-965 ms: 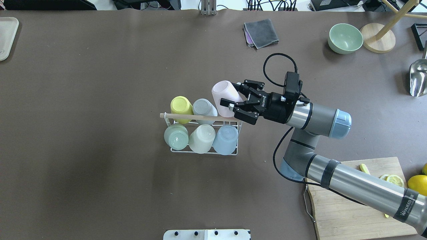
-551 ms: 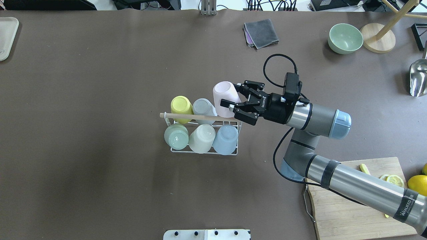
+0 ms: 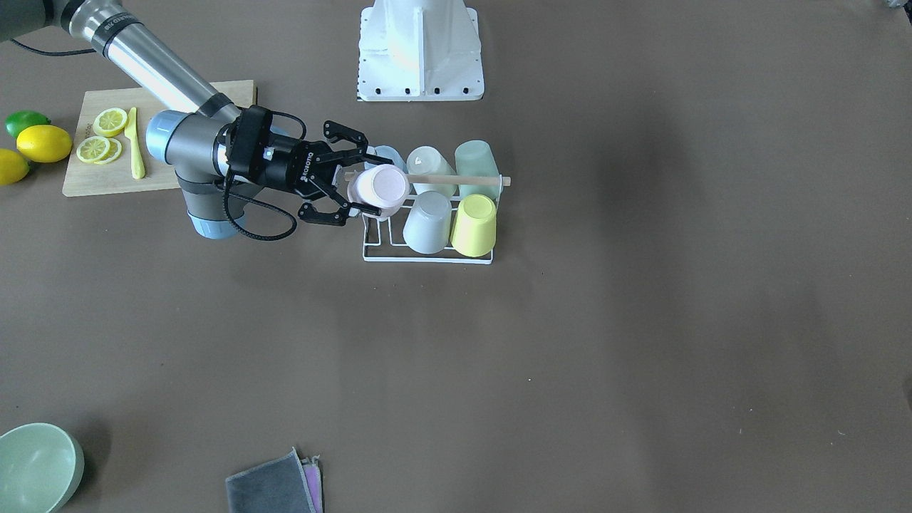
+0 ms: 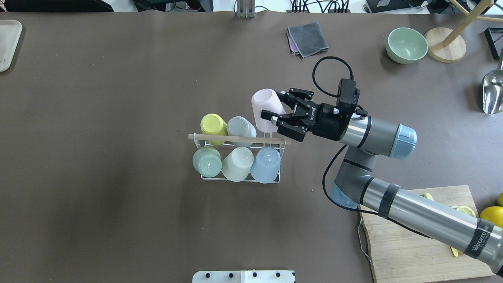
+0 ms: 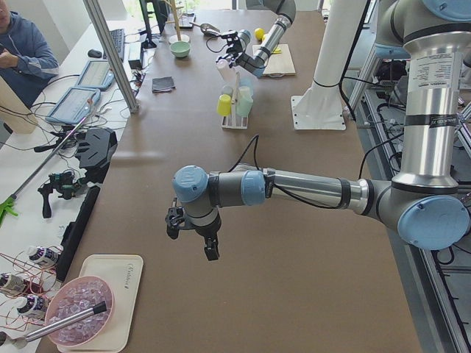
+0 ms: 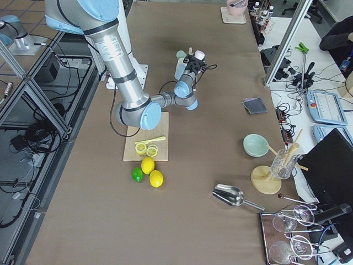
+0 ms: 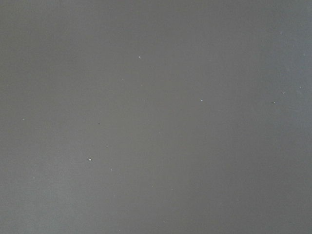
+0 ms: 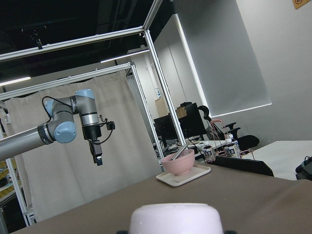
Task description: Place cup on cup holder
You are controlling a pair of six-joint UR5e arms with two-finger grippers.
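The cup holder (image 4: 240,179) is a white wire rack with a wooden rod handle (image 4: 235,138). It stands mid-table and holds yellow (image 4: 213,125), grey (image 4: 239,126), green (image 4: 207,161), cream (image 4: 237,161) and blue (image 4: 266,161) cups upside down. My right gripper (image 4: 273,105) is shut on a pink cup (image 4: 265,106), held upside down and tilted, at the rack's far right corner, beside the grey cup. The pink cup also shows in the front view (image 3: 381,189) and the right wrist view (image 8: 178,219). My left gripper (image 5: 210,251) hangs over bare table far to the left. I cannot tell if it is open or shut.
A grey cloth (image 4: 307,39), a green bowl (image 4: 406,45) and a wooden stand (image 4: 444,45) lie at the far right. A metal scoop (image 4: 493,96) is at the right edge. A cutting board (image 4: 416,243) with lemon slices sits near right.
My right gripper and the pink cup have shifted a little toward the far side, off the rod handle. The handle's right end now shows.
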